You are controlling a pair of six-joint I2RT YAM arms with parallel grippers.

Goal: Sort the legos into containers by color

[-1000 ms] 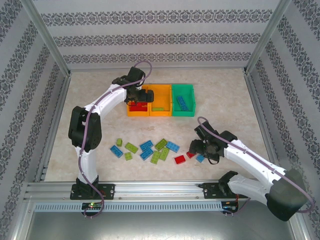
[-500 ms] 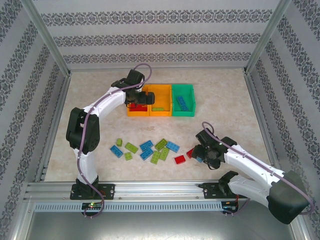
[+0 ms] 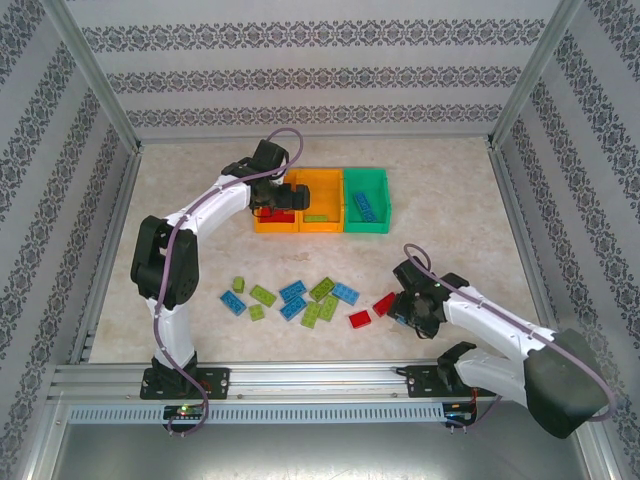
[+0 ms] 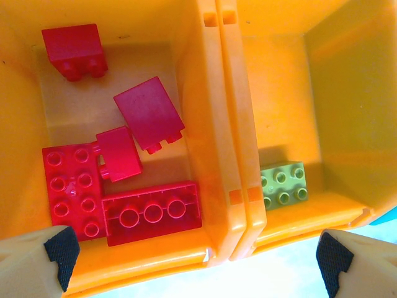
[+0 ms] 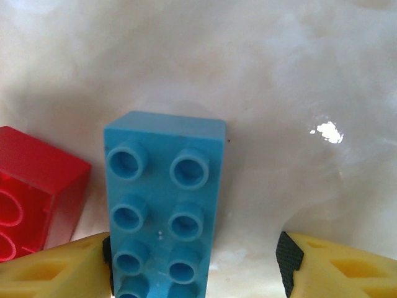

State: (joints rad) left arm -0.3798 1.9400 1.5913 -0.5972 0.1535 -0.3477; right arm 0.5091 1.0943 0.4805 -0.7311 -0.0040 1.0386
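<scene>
While the left arm has barely stirred over the last second, the overhead view shows the right gripper (image 3: 402,308) drawn back toward the near edge of the pale marbled tabletop (image 3: 450,190). It now sits low beside two small red studded plastic bricks (image 3: 360,319); what it straddles is probably hidden under the wrist from up here. The left gripper (image 3: 285,195) hangs over the row of three joined open plastic bins (image 3: 322,229), two orange and one green, by the middle of the far edge. A scatter of lime green and blue studded bricks (image 3: 300,298) lies loose along the middle of the near edge.

From the left wrist, the left gripper's jaws stand wide apart and empty above the end orange bin (image 4: 18,93), where five red bricks (image 4: 152,211) lie. The middle orange bin (image 4: 347,93) holds one lime green brick (image 4: 284,185). A red delivery looks finished, so this arm seems free for another piece.

From the right wrist, a light blue oblong studded plastic brick (image 5: 164,198) lies studs-up on the tabletop between the right gripper's fingers (image 5: 56,267), with a red brick (image 5: 31,186) just beside it. The jaws have narrowed but are not clamped: one pad meets the brick's left side, while the other stands clear of its right. That suggests a grasp under way, bound for the green bin (image 3: 366,229), which already holds a blue brick (image 3: 366,205).

No brand, label or writing is legible.
</scene>
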